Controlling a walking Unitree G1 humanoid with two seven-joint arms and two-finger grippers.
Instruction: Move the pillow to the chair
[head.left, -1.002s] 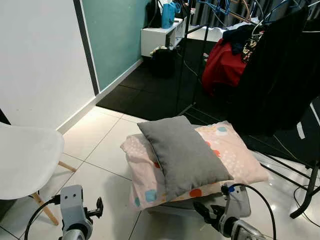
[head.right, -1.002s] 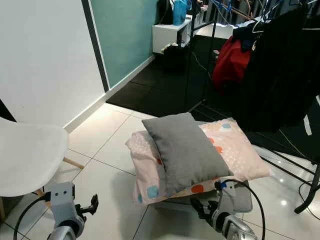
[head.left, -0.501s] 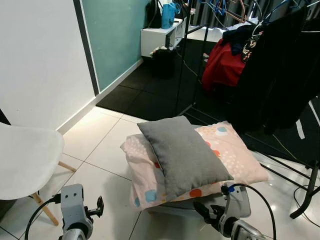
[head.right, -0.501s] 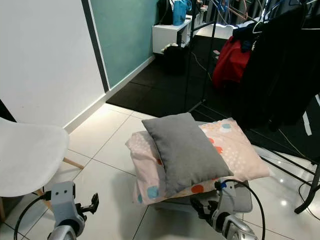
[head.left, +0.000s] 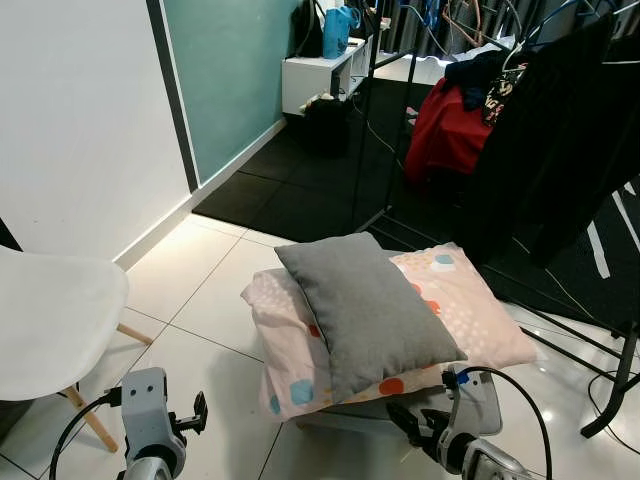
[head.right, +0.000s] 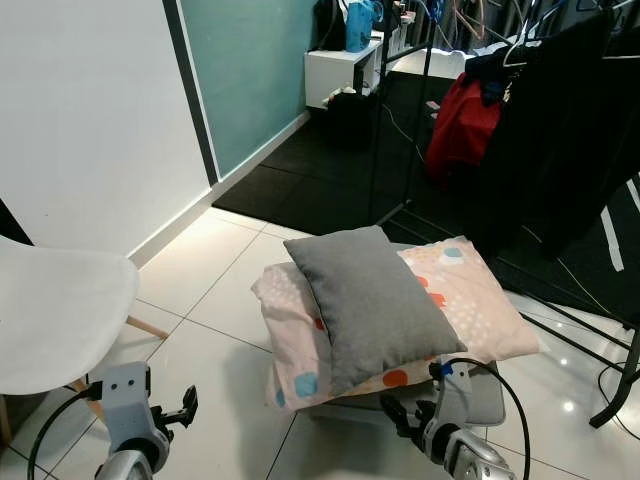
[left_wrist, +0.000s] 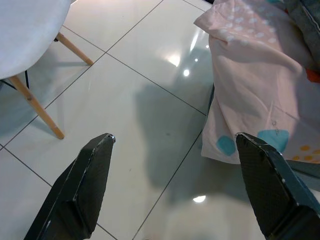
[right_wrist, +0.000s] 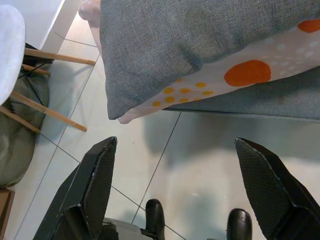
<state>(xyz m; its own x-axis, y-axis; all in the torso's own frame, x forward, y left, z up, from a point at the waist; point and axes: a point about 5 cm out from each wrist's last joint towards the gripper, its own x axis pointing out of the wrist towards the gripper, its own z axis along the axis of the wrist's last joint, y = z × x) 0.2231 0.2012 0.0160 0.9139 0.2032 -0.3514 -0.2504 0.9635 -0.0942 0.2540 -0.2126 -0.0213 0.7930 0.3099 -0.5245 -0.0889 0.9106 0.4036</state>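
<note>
The grey pillow (head.left: 365, 308) lies on top of a larger pink patterned pillow (head.left: 470, 310), and both rest on a low grey padded stool (head.right: 480, 395). This stacking leaves the grey pillow's near corner lying on the pink pillow, close to its edge.

The right gripper (right_wrist: 175, 165) is held low, with its jaws spread wide and holding nothing. The near corner of the grey pillow sits just beyond the jaw opening, ahead of the fingertips, not yet touching them. The left gripper (left_wrist: 172, 165) is likewise wide open and empty. Ahead of its jaws lies bare tile, with the pink pillow's hanging edge beyond one fingertip (left_wrist: 260, 150) and a wooden leg of the white chair (head.left: 50, 320) beyond the other. Both arms appear staged for a two-sided approach, though which pillow is intended is probably the grey one.

The floor (head.left: 200, 310) is glossy pale tile, reflective and likely slippery. Farther off it changes to dark matting (head.left: 300, 190). A clothes rack (head.left: 560, 140) hung with dark and red garments stands close behind the stool, and a white and teal wall (head.left: 90, 120) runs behind the chair.
</note>
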